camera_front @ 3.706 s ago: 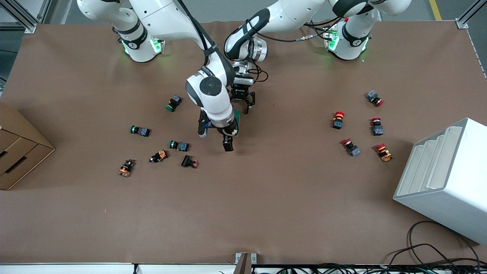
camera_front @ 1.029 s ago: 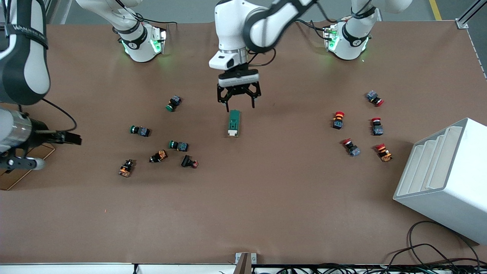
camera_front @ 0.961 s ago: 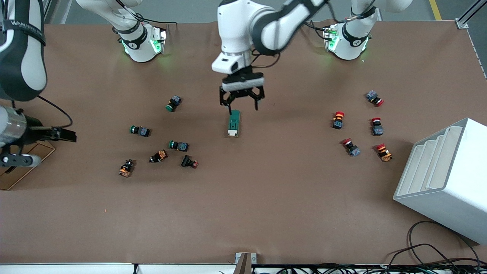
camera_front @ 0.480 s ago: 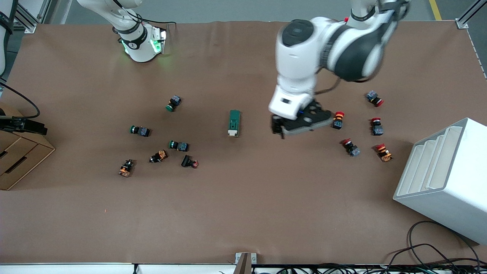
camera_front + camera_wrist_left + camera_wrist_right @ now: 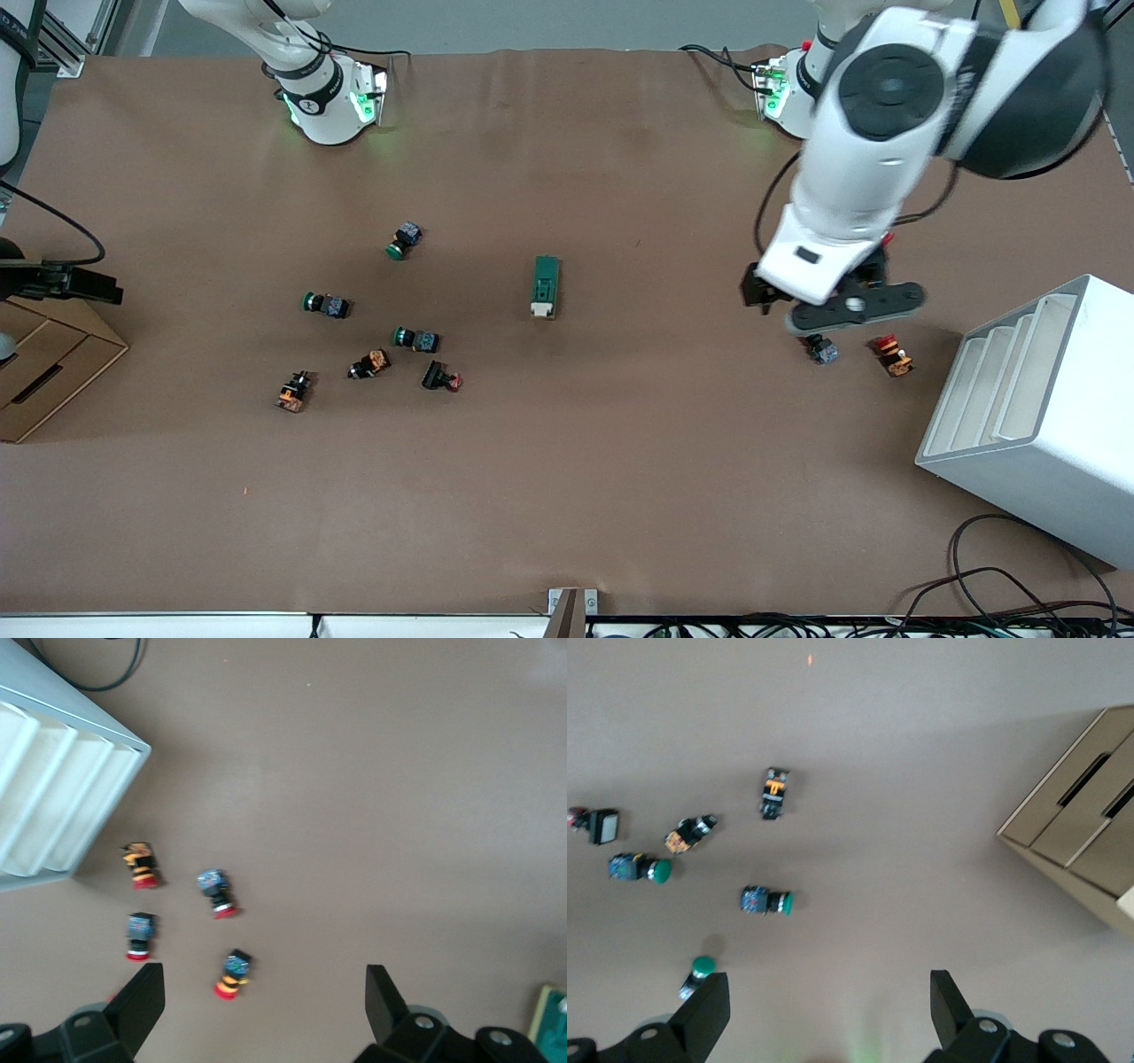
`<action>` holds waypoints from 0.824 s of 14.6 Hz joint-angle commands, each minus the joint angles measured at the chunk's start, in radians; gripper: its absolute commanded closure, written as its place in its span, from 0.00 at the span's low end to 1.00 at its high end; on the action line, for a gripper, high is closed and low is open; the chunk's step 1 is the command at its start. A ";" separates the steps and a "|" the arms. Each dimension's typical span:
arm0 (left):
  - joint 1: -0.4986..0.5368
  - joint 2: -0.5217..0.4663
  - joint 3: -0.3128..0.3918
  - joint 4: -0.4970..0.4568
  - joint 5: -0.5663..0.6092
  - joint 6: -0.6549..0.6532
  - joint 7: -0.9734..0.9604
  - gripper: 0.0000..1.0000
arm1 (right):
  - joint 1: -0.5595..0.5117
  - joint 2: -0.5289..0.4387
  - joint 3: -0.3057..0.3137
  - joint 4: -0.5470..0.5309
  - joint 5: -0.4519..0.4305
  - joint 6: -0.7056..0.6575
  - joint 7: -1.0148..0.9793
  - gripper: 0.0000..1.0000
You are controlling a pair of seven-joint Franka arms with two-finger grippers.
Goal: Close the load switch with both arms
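The load switch (image 5: 546, 286), a dark-green block with a white tab at the end nearer the front camera, lies alone at the table's middle. Only its corner shows in the left wrist view (image 5: 555, 1024). My left gripper (image 5: 833, 306) is open and empty, up in the air over the red-capped push buttons toward the left arm's end; in its wrist view (image 5: 263, 994) the fingers (image 5: 142, 999) stand wide apart. My right gripper (image 5: 93, 287) is open and empty, raised at the right arm's end of the table by the cardboard box; its wrist view (image 5: 828, 1001) shows the brown table between its fingers.
Green-capped and orange push buttons (image 5: 416, 338) lie scattered toward the right arm's end, also in the right wrist view (image 5: 766, 901). Red-capped buttons (image 5: 893, 354) (image 5: 232, 973) lie under the left gripper. A white slotted rack (image 5: 1036, 416) (image 5: 53, 788) and a cardboard box (image 5: 44, 372) (image 5: 1081, 833) stand at the table's ends.
Both grippers have left the load switch. The left arm swung up and away toward its own end, now over the red buttons. The right arm pulled off to the table's edge.
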 commanded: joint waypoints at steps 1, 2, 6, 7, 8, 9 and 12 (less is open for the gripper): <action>0.022 -0.066 0.024 0.006 -0.066 -0.046 0.123 0.00 | -0.004 -0.046 -0.005 -0.001 0.049 -0.031 0.049 0.00; 0.009 -0.097 0.078 -0.002 -0.090 -0.049 0.166 0.00 | 0.004 -0.045 -0.005 0.001 0.043 -0.031 0.071 0.00; -0.086 -0.187 0.326 -0.011 -0.206 -0.117 0.382 0.00 | -0.004 -0.077 0.007 -0.022 0.060 -0.034 0.079 0.00; -0.089 -0.203 0.362 -0.011 -0.218 -0.132 0.445 0.00 | -0.011 -0.107 0.022 -0.060 0.060 -0.027 0.076 0.00; -0.089 -0.217 0.391 -0.014 -0.229 -0.147 0.500 0.00 | -0.027 -0.141 0.042 -0.102 0.054 -0.015 0.076 0.00; -0.089 -0.227 0.409 -0.022 -0.239 -0.163 0.533 0.00 | -0.030 -0.176 0.053 -0.141 0.049 0.010 0.073 0.00; -0.084 -0.279 0.442 -0.069 -0.256 -0.175 0.556 0.00 | -0.024 -0.214 0.053 -0.179 0.038 0.018 0.053 0.00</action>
